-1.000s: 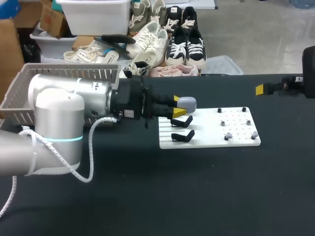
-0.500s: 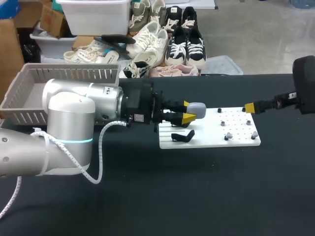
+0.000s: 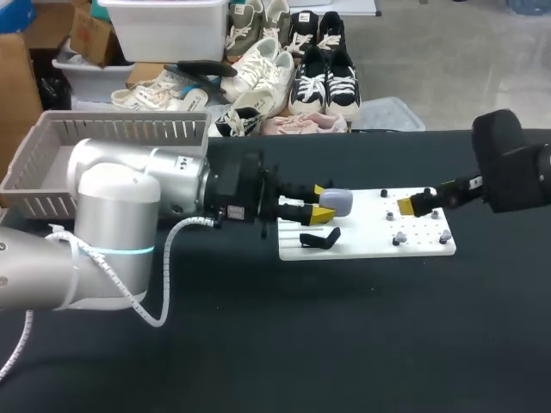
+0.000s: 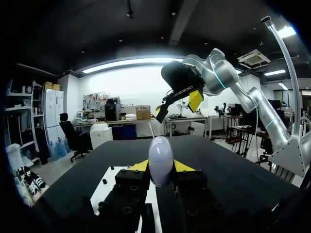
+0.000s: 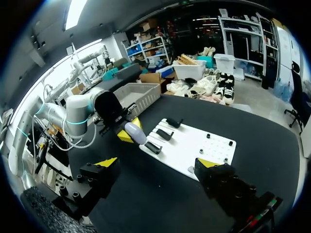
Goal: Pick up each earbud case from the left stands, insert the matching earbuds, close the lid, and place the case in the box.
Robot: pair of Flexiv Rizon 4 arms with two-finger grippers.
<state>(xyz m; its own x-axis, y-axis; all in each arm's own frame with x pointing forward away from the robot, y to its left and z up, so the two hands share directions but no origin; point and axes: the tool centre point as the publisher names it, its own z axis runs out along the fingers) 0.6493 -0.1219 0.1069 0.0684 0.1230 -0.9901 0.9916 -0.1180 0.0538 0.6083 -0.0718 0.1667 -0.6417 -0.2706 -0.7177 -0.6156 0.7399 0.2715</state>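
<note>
**Q:** Which claw has the case (image 3: 337,200)?

**A:** The left claw (image 3: 323,206), entering from the frame's left, is clenched on it from two sides. In the left wrist view the pale, egg-shaped case stands upright between the yellow tips. It hangs near mid-frame above the left part of the white board (image 3: 370,245), over the black stands (image 3: 320,237).

**Q:** Why is it held there, clear of the board?

**A:** Probably so that the other arm can reach it. A side grip leaves the top free, where the lid would open. The lid looks closed.

**Q:** And the right claw (image 3: 416,205)?

**A:** Released, with its tips well apart and nothing between them, as its own wrist view shows. It hovers over the board's right part, well above the small earbuds (image 3: 399,238) on their pegs, apparently on its way to the held case to open its lid.

**Q:** How far along is the task?

**A:** Early, by this judgement. The earbuds seem not yet inserted, and the grey box (image 3: 52,146), at the upper left on the dark surface (image 3: 258,344), is where the closed case must go.
</note>
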